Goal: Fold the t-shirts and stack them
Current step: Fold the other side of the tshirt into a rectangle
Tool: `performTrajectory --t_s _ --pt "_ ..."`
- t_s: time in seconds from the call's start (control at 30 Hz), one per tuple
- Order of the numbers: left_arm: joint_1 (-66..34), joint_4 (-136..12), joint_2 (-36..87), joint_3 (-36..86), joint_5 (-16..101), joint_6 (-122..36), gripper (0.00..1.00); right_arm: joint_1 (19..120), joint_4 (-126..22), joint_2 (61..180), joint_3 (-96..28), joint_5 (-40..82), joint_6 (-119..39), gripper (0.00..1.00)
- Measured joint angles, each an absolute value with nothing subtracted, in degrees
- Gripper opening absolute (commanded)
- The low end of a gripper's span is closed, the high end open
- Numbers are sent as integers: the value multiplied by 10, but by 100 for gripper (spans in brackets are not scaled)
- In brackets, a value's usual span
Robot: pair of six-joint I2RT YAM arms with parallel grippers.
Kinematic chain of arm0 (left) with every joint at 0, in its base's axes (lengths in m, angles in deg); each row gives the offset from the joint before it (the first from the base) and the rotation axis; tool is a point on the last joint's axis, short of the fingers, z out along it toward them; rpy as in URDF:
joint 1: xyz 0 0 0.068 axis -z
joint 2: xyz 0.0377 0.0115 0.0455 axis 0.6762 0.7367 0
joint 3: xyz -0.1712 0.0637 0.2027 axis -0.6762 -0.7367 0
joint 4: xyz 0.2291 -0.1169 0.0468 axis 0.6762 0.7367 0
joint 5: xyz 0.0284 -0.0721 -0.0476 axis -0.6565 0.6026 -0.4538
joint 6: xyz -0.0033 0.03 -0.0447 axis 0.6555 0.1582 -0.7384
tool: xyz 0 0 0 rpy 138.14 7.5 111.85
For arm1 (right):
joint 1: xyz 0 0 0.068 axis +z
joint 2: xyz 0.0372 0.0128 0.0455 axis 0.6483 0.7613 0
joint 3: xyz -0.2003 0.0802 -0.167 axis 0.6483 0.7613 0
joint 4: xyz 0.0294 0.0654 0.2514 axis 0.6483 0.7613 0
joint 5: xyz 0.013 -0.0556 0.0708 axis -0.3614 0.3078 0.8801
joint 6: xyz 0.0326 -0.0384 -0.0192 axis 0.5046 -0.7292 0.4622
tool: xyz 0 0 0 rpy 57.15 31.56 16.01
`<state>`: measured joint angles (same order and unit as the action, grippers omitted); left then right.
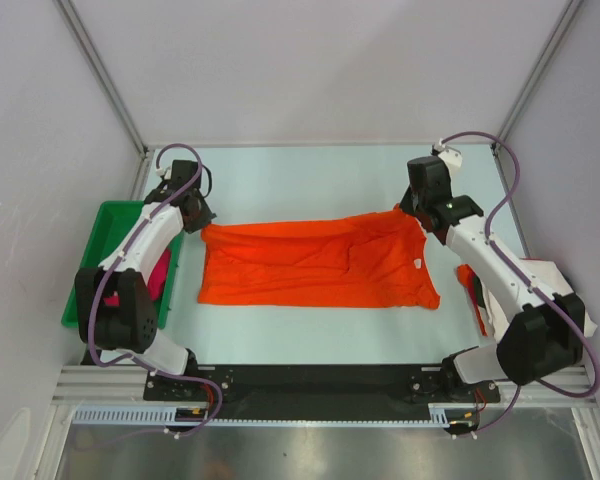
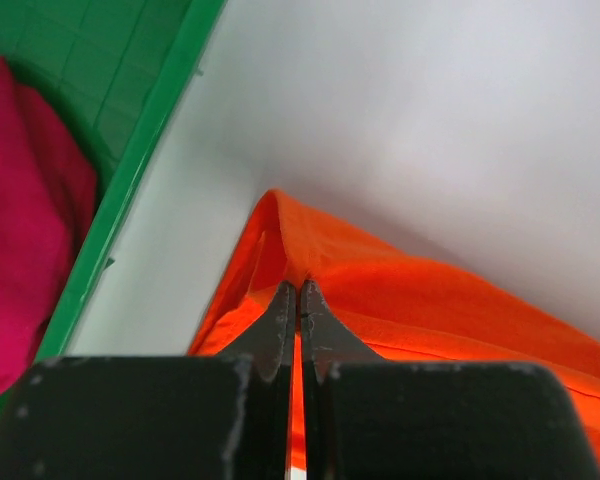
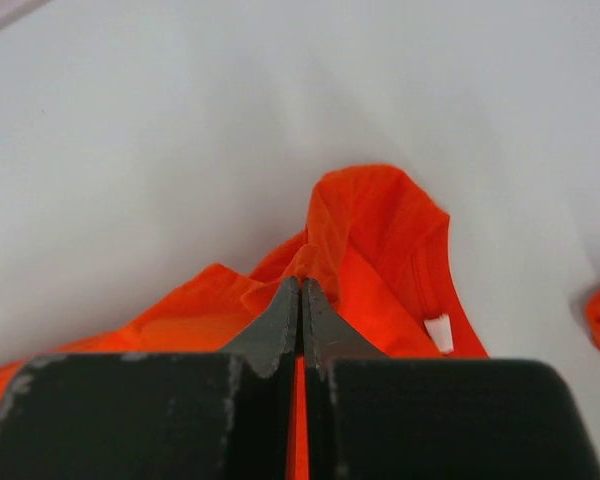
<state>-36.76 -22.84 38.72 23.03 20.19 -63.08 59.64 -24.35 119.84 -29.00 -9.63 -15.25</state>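
The left fingers (image 2: 276,322) are clenched on the far left corner of the orange t-shirt (image 1: 320,262), the cloth drawn up into a small peak at their tips. The right fingers (image 3: 278,318) are likewise clenched on a bunched fold at the shirt's far right end, close to the neck opening, where a small white label (image 3: 438,333) shows. Both pairs point down and away from the bases, toward the counter's far edge.

The t-shirt lies spread across the middle of the counter (image 1: 310,180), its long side running left to right, wrinkled along the centre, with the neck end toward the right edge.

The left arm (image 1: 140,245) rises from the near left corner, folds back over the green tray (image 1: 100,240) and stretches its white forearm forward to the shirt's corner. The right arm (image 1: 500,270) mirrors it from the near right corner, its forearm angled in toward the far right of the shirt.

The tray sits at the left edge of the counter and holds the pink t-shirt (image 1: 160,272), crumpled. 1 more piece of orange cloth (image 1: 470,285) lies near the right edge, partly hidden under the right arm.
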Motion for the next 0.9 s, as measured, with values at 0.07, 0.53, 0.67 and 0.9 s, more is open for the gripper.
performTrajectory --t_s 0.07,0.53,0.67,0.9 --pt "-368 -226 375 215 200 -629 0 614 -231 1169 -258 -102 -143 0" --pt "-368 -226 349 134 192 -619 0 713 -131 1047 -120 -147 -51 0" --pt "-368 -227 337 114 192 -619 0 714 -106 1029 -103 -151 -32 0" --pt "-368 -229 301 66 192 -619 0 714 -80 1023 -77 -149 -2 0"
